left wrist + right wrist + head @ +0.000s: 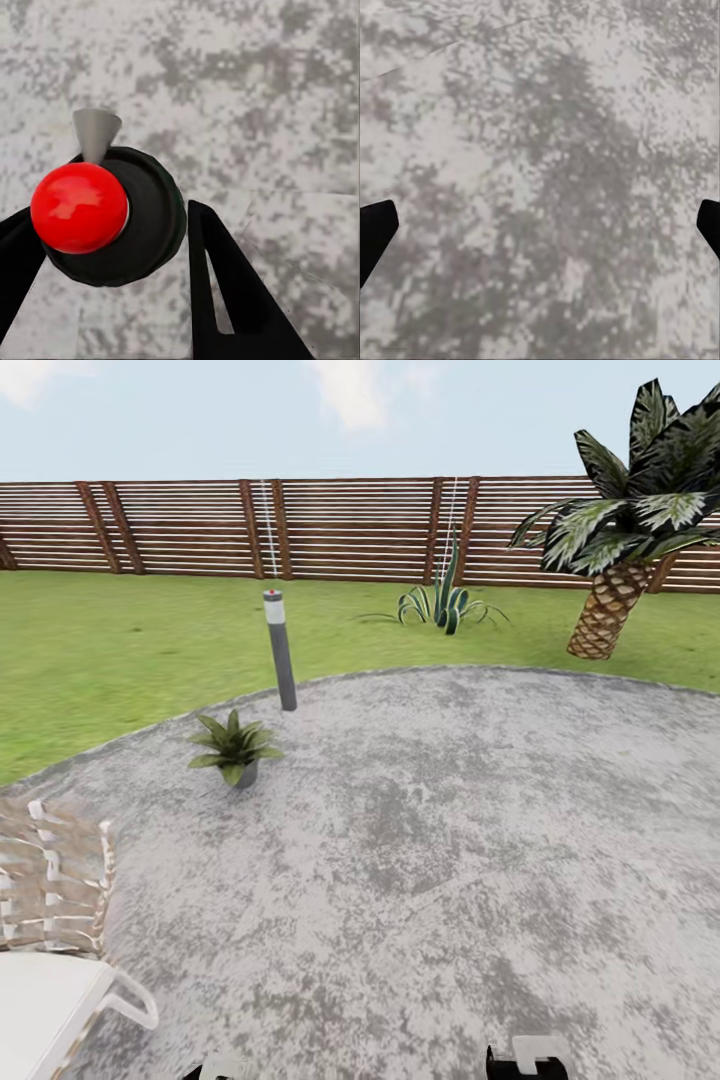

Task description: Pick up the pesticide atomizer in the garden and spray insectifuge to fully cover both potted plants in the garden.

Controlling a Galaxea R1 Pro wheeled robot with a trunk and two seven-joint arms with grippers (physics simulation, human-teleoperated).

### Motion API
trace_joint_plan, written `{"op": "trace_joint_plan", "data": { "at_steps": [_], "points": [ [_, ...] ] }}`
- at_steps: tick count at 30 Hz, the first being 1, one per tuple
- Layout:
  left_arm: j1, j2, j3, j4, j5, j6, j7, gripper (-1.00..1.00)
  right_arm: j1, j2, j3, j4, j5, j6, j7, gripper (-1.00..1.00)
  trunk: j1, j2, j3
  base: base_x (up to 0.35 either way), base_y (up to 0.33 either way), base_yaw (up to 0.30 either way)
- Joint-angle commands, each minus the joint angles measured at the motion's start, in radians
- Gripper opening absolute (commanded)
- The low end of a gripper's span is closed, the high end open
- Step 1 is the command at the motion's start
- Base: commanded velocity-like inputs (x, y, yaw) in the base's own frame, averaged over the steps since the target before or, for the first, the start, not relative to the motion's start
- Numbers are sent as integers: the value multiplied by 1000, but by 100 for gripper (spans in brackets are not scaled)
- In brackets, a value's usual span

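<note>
The pesticide atomizer point(150, 225) is seen from above in the left wrist view: a round black spray head with a red tip point(79, 208) and a grey nozzle cone. My left gripper point(112, 236) is shut on it, one black finger on each side, above grey mottled paving. My right gripper point(544, 225) is open, its fingertips far apart over bare paving, with nothing between them. One potted plant point(235, 745), a low green rosette in a small grey pot, stands on the paving at the left near the lawn's edge, well ahead of me.
A grey bollard lamp point(280, 650) stands just behind the plant. A striped agave point(445, 605) and a palm point(620, 550) grow on the lawn before the wooden fence point(350, 525). A woven chair point(55, 920) is close at the lower left. Paving point(450, 840) stretches ahead.
</note>
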Motion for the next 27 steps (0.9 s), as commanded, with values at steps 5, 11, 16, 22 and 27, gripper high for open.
{"op": "trace_joint_plan", "data": {
  "at_steps": [5,11,16,22,27],
  "points": [
    [0,0,5,1,-10,-4,4,-100,-1,1,5,1,7,3,-9,100,0,0,-1,335,-101,0],
    [-1,0,5,1,-10,-4,4,-100,-1,2,5,1,7,3,-9,100,0,0,-1,335,-130,0],
    [0,0,5,1,-10,-4,4,-100,-1,4,6,1,7,3,-9,100,0,0,-1,335,-141,0],
    [0,0,5,1,-10,-5,4,-100,-1,7,6,1,7,3,-9,100,0,0,-1,333,-152,0],
    [0,0,5,1,-10,-4,4,-100,-1,8,6,1,7,4,-9,100,0,0,-1,332,-156,0]
  ]
}}
